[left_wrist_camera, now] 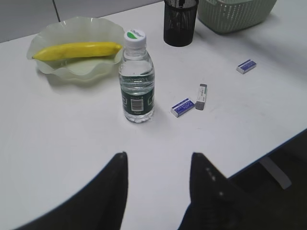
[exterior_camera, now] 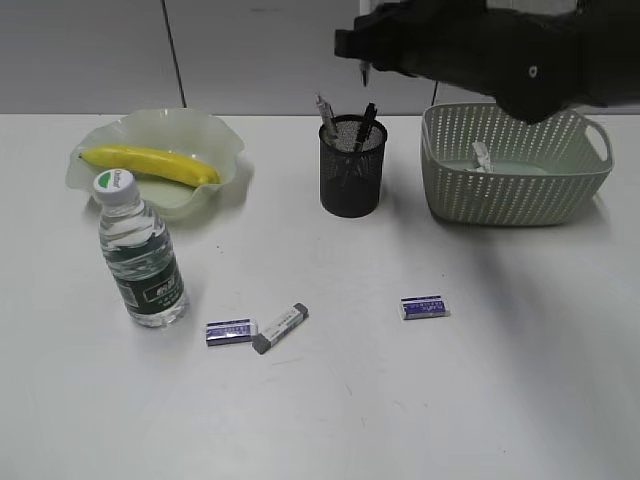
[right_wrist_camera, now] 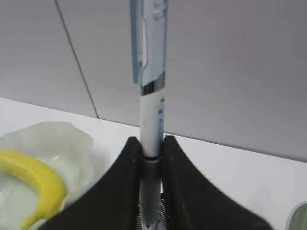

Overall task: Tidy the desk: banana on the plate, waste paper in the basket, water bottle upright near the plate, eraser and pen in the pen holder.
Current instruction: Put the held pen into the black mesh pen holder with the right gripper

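My right gripper (right_wrist_camera: 152, 143) is shut on a light blue pen (right_wrist_camera: 152, 91), held upright with the mesh rim of the pen holder (right_wrist_camera: 163, 211) just below. In the exterior view that gripper (exterior_camera: 362, 55) hangs above the black pen holder (exterior_camera: 352, 165), which has pens in it. The banana (exterior_camera: 150, 163) lies on the plate (exterior_camera: 225, 135). Next to the plate stands the water bottle (exterior_camera: 140, 255), upright. Waste paper (exterior_camera: 482, 155) lies in the basket (exterior_camera: 515, 190). Three erasers (exterior_camera: 231, 331) (exterior_camera: 280, 327) (exterior_camera: 423, 306) lie on the desk. My left gripper (left_wrist_camera: 158, 155) is open over bare desk, short of the bottle (left_wrist_camera: 136, 81).
The right arm (exterior_camera: 520, 55) stretches across the top right, over the basket. In the left wrist view the desk's front edge (left_wrist_camera: 268, 148) runs along the lower right, with the erasers (left_wrist_camera: 183, 107) (left_wrist_camera: 201, 90) (left_wrist_camera: 246, 66) near it.
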Robot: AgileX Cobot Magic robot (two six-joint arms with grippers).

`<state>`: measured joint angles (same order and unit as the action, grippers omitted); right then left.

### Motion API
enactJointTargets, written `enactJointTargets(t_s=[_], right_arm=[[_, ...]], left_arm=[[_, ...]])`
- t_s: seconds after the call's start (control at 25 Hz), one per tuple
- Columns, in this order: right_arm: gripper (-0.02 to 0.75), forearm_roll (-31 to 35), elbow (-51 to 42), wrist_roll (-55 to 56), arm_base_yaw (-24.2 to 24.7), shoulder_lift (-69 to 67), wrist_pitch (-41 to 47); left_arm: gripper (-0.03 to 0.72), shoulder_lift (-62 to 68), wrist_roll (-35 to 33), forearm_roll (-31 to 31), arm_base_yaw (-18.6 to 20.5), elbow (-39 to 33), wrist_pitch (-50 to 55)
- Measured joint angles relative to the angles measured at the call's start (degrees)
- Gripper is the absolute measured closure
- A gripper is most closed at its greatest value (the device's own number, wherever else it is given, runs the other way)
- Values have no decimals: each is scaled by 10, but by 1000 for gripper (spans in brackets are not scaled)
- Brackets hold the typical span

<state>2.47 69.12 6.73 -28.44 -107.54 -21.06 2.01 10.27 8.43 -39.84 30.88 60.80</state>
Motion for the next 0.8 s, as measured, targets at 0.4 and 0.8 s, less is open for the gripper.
enactJointTargets(t_s=[0.4,0.8], right_arm=[[633,11,-2,1,7,-97,-68],[318,12,-2,1,7,-126,-99]], left_arm=[[367,0,0,0,0,0,0],[367,0,0,0,0,0,0]])
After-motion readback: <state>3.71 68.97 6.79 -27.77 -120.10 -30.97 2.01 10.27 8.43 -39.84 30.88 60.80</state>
